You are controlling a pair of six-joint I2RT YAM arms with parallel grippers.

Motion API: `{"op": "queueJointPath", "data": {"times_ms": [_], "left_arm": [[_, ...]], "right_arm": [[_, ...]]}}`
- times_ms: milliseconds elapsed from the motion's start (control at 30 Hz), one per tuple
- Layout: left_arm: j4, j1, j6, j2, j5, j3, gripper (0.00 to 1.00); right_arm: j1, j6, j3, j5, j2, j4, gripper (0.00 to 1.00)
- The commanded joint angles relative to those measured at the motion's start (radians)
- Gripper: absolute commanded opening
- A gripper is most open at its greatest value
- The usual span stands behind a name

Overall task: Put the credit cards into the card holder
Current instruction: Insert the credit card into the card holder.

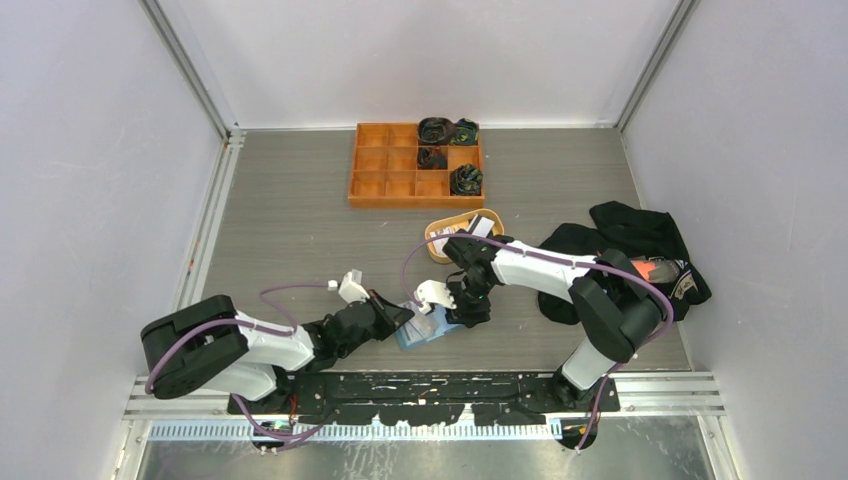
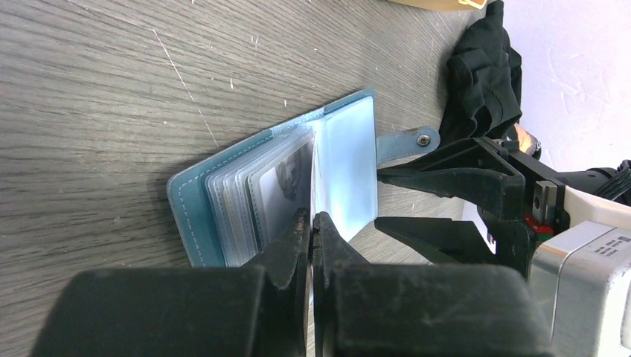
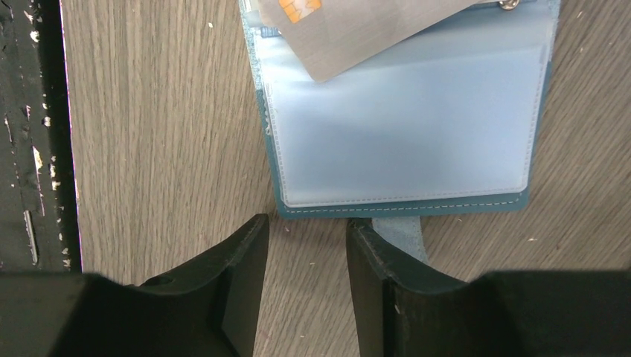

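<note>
The left gripper (image 2: 311, 223) has its two fingers pressed together, clamped on one thin card over the blue folding card holder with clear plastic sleeves (image 2: 195, 212). The card holder lies open on the table, at lower centre of the top view (image 1: 422, 330), between the two gripper heads. One grey card with a dark picture (image 2: 286, 186) sits in a sleeve just above the left fingers.

The right gripper (image 3: 305, 227) has its fingers apart, with bare table showing in the gap and nothing held. The fingers stand just beside the lower edge of the card holder. The blue snap tab (image 3: 398, 234) runs partly beneath the finger on the right of that frame. The left gripper's card, silver with an orange chip (image 3: 372, 37), shows tilted across the upper edge of the frosted pocket.

Surface: one grey wood-grain table (image 1: 290, 220), enclosed by plain white walls (image 1: 100, 150) on three sides.

Item count, top view:
- Arms: two.
- Card holder: one.
- Orange compartment tray (image 1: 372, 160), upper centre: one, twelve compartments, four dark bundles in those at its right.
- Oval tan dish (image 1: 432, 248), just below the tray: one, holding cards; their number cannot be told.
- Black cloth heap (image 1: 640, 235), right of centre: one.
</note>
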Motion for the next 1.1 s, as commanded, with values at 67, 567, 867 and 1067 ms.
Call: {"op": "queueJointPath", "data": {"times_ms": [67,567,867,1067], "left_arm": [[0.046,-0.006,0.000,0.031,-0.030,0.026,0.00],[-0.010,-0.005,0.026,-0.007,-0.040,0.023,0.00],[-0.243,-0.005,0.089,-0.191,-0.087,0.048,0.00],[-0.143,-0.006,0.084,-0.106,-0.046,0.056,0.00]], "right_arm": [[0.013,0.012,0.027,-0.011,0.011,-0.008,0.48],[0.016,0.013,0.030,-0.007,0.016,-0.009,0.47],[0.021,0.015,0.035,0.000,0.025,-0.013,0.47],[0.024,0.016,0.035,0.004,0.027,-0.013,0.47]]}}
